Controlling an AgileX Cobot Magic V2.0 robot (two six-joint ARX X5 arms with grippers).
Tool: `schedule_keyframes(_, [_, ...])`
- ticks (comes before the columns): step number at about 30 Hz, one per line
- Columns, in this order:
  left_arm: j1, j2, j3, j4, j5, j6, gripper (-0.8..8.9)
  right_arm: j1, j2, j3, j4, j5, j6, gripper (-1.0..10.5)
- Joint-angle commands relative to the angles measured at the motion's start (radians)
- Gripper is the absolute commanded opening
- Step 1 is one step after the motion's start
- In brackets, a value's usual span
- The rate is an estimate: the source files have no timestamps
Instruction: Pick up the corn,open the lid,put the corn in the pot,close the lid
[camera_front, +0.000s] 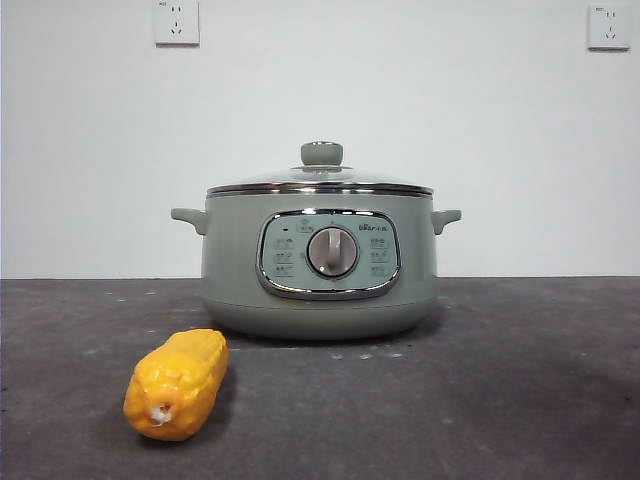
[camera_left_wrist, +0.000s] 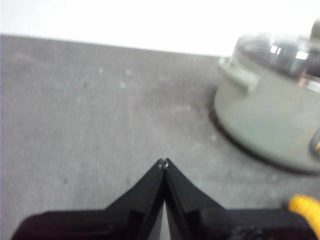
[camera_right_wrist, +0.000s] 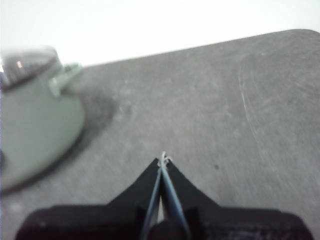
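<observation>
Nothing started: corn (camera_front: 177, 384) is lying on the worktop (camera_front: 520, 380) before the pot (camera_front: 318, 265), lid (camera_front: 320, 183) sitting on, left claw (camera_left_wrist: 164, 162) and right claw (camera_right_wrist: 163, 159) both pinched closed, empty, needing opening over corn.

A sage-green pot (camera_front: 318, 270) stands upright on the dark table, its chrome-framed panel and grey dial facing forward. The glass lid (camera_front: 320, 180), topped by a green knob, sits closed on it. The yellow-orange corn (camera_front: 177, 383) lies in front, apart from the pot, whitish end forward.
</observation>
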Motion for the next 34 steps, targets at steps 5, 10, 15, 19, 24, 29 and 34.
schedule_keyframes(5, [0.003,0.064,0.163,-0.082,0.028,-0.067,-0.07,0.0,0.047,0.166,-0.017,-0.064,0.072,-0.1])
schedule_keyframes(10, [0.003,0.15,0.318,-0.168,0.141,-0.06,-0.07,0.0,0.161,0.343,-0.155,-0.173,0.066,-0.1])
schedule_keyframes(15, [0.003,0.247,0.496,-0.309,0.241,-0.002,-0.07,0.0,0.304,0.55,-0.33,-0.268,-0.017,-0.1])
schedule_keyframes(19, [-0.012,0.322,0.646,-0.439,0.248,0.055,-0.07,0.0,0.415,0.723,-0.48,-0.319,-0.089,-0.1])
schedule_keyframes(24, [-0.042,0.404,0.796,-0.568,0.276,0.111,-0.07,0.0,0.525,0.882,-0.644,-0.356,-0.171,-0.1])
schedule_keyframes(29, [-0.051,0.448,0.864,-0.598,0.277,0.114,-0.07,0.0,0.587,0.951,-0.711,-0.373,-0.198,-0.1])
schedule_keyframes(34, [-0.051,0.474,0.883,-0.619,0.291,0.114,0.08,0.0,0.615,0.976,-0.731,-0.373,-0.198,0.1])
